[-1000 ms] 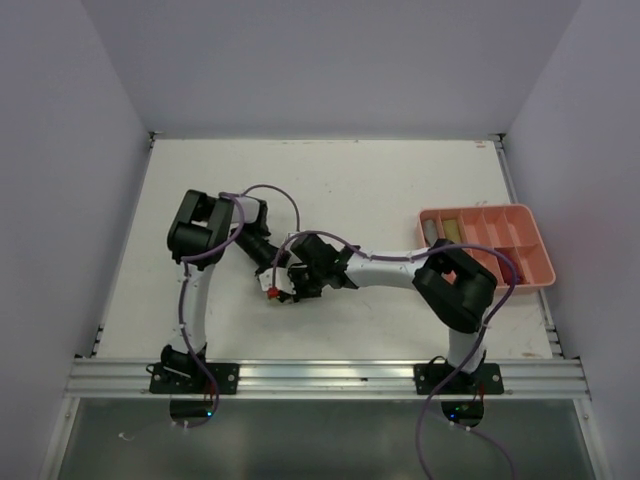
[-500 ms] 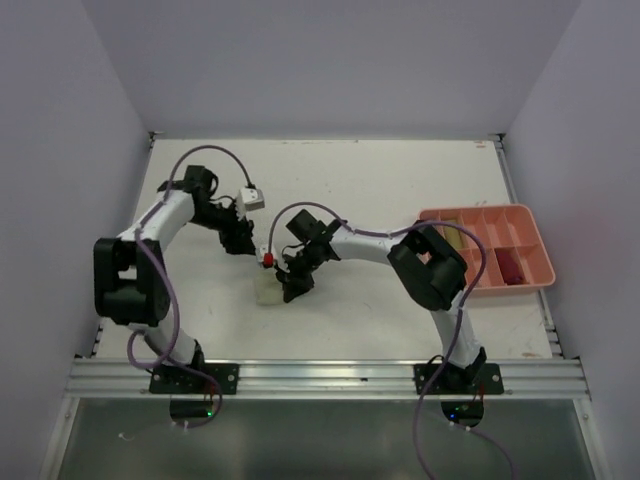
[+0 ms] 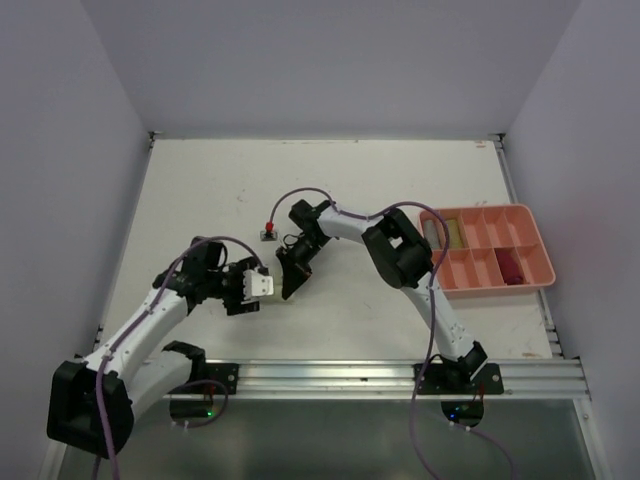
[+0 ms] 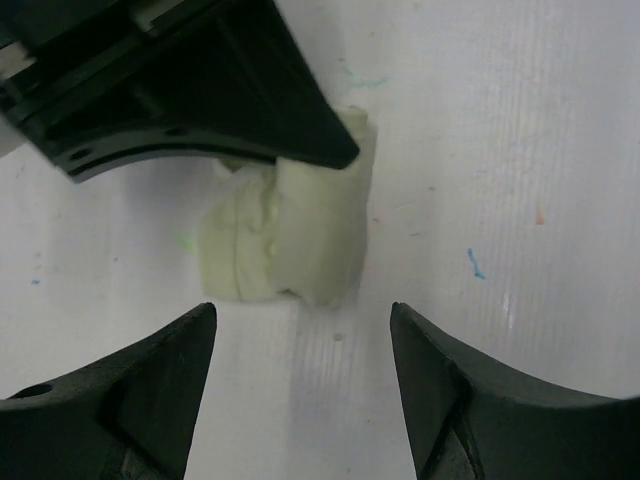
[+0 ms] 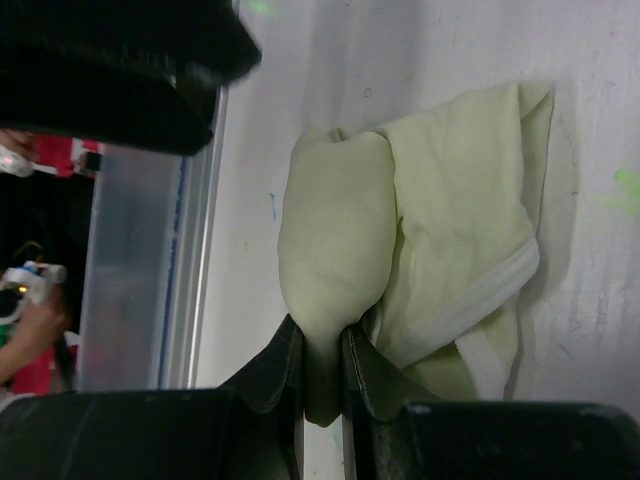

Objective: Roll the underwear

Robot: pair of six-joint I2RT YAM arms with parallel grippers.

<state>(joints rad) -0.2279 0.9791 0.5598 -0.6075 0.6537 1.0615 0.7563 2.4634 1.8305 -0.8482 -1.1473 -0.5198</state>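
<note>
While the left arm [image 3: 150, 320] reaches in low from the near left corner of the white table [image 3: 400, 170], the left gripper [image 4: 300, 320] is spread wide with nothing between its fingers [image 4: 130, 400]. Just ahead of those tips lies the pale yellow-green underwear [image 4: 295, 235], a bunched lump on the table. It sits a bit left of centre in the top view, mostly hidden there under the two wrists. The left fingers are near it, not touching. The right gripper [image 5: 322, 365] comes in from the other side, pressed together on a thick fold of that same garment. The right wrist view shows the fold squeezed between the two fingers and puffed out above them. The rest of the cloth lies flatter on the table beside it, with a white hem along its edge. In the left wrist view the black right fingertip sits on the far upper edge of the lump. The right arm [image 3: 400, 250] bends back toward its base at the near right. Further right, near the table's right edge, sits the salmon-pink tray [image 3: 528, 245] with compartments. A dark red garment [image 3: 508, 268] is in a near-side compartment. An olive-tan garment [image 3: 452, 231] and a pale garment [image 3: 430, 229] sit in two far-left ones, too small to tell if rolled.
</note>
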